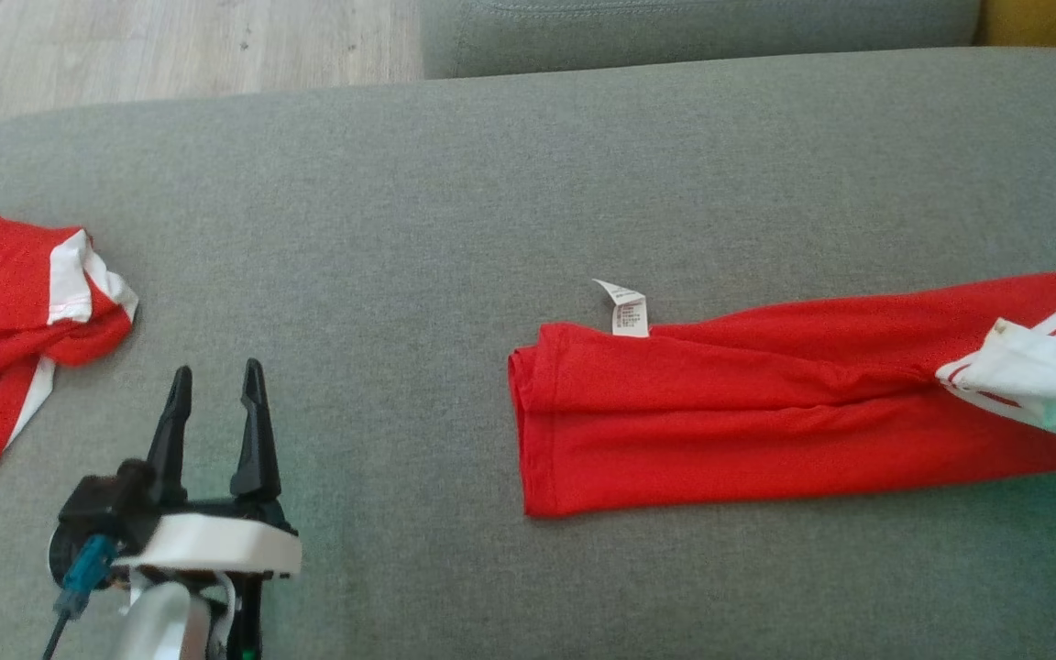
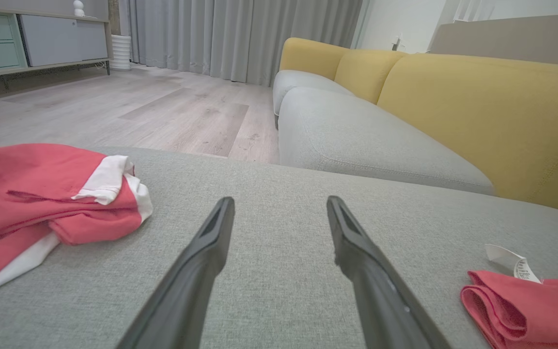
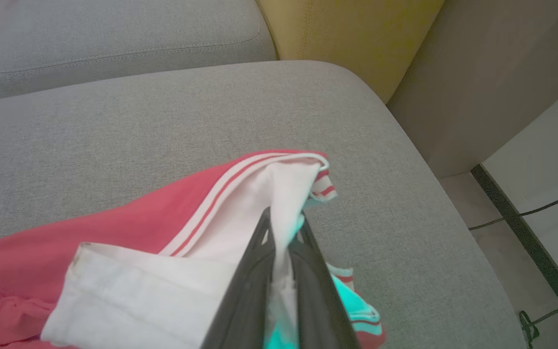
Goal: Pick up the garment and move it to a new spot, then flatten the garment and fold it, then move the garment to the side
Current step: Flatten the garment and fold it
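Note:
The garment [image 1: 720,412], red with white striped trim, lies folded into a long strip across the centre-right of the grey cushion [image 1: 400,183]. A white label [image 1: 624,307] sticks up at its far edge. In the right wrist view my right gripper [image 3: 284,218] is shut on the garment's white trimmed end [image 3: 279,184], with cloth pinched between the fingers. My left gripper [image 1: 216,368] rests open at the lower left, apart from the garment. Nothing sits between its fingers [image 2: 211,242]. The garment's folded end [image 2: 526,305] shows to its right.
A second red and white garment [image 1: 5,312] lies crumpled at the cushion's left edge, close to my left gripper [image 2: 280,201]. Wood floor [image 1: 170,46] lies beyond the cushion. A yellow sofa back [image 2: 477,106] stands behind. The cushion's right edge drops to a floor with cables [image 3: 550,203].

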### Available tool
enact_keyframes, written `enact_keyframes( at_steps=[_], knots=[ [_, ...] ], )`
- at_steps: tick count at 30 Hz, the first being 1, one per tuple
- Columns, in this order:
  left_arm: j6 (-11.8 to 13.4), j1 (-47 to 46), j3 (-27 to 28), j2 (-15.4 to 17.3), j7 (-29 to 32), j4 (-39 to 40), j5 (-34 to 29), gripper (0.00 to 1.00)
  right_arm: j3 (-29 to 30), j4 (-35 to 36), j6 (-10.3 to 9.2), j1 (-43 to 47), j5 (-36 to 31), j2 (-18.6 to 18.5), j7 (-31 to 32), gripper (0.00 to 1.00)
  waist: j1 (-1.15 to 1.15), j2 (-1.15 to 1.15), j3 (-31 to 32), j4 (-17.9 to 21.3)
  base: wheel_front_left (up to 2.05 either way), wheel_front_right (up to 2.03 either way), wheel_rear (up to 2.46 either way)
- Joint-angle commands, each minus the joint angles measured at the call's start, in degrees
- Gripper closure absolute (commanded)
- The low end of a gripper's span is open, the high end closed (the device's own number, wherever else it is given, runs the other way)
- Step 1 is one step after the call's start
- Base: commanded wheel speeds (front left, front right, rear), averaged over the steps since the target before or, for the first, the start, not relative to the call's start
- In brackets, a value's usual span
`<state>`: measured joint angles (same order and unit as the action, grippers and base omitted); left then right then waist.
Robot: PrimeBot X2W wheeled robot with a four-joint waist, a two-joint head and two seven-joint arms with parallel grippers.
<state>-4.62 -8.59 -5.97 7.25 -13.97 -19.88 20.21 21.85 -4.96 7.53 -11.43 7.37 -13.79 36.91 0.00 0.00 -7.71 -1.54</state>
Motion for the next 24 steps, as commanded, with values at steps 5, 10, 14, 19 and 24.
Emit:
enact_keyframes(
  at_steps=[5, 10, 14, 19, 24],
  knots=[
    [0.0, -0.15, 1.05, 1.42, -0.66, 1.49, 0.26, 0.0, -4.84, 5.39, -0.04, 0.2, 1.13, -0.88, 1.18, 1.0, 0.0, 0.0, 1.14, 0.06, 0.0, 0.0, 0.0],
    [0.0, 0.41, 0.54, 1.64, -0.63, 1.16, 0.38, 0.0, -19.61, 11.0, -0.04, 1.72, 4.01, 3.38, 3.47, 1.0, 0.0, 0.0, 2.56, -0.45, 0.0, 0.0, 0.0],
    [0.12, 0.53, 0.4, 1.76, -0.57, 1.35, 0.57, 0.0, -31.15, 11.63, -0.04, 0.96, 5.9, 5.63, 3.66, 1.0, 0.0, 0.0, 2.75, -1.04, 0.0, 0.0, 0.0],
    [0.18, 0.18, 0.12, 1.71, -0.52, 1.73, 0.83, 0.0, -41.16, 6.61, -0.04, -3.07, 7.41, 8.17, 2.41, 1.0, 0.0, 0.0, 2.03, -2.3, 0.0, 0.0, 0.0],
    [0.2, -0.26, -0.17, 1.49, -0.57, 1.71, 1.0, 0.0, -45.82, 0.09, -0.04, -7.1, 8.35, 9.78, 1.23, 1.0, 0.0, 0.0, 1.24, -3.44, 0.0, 0.0, 0.0]
  ],
)
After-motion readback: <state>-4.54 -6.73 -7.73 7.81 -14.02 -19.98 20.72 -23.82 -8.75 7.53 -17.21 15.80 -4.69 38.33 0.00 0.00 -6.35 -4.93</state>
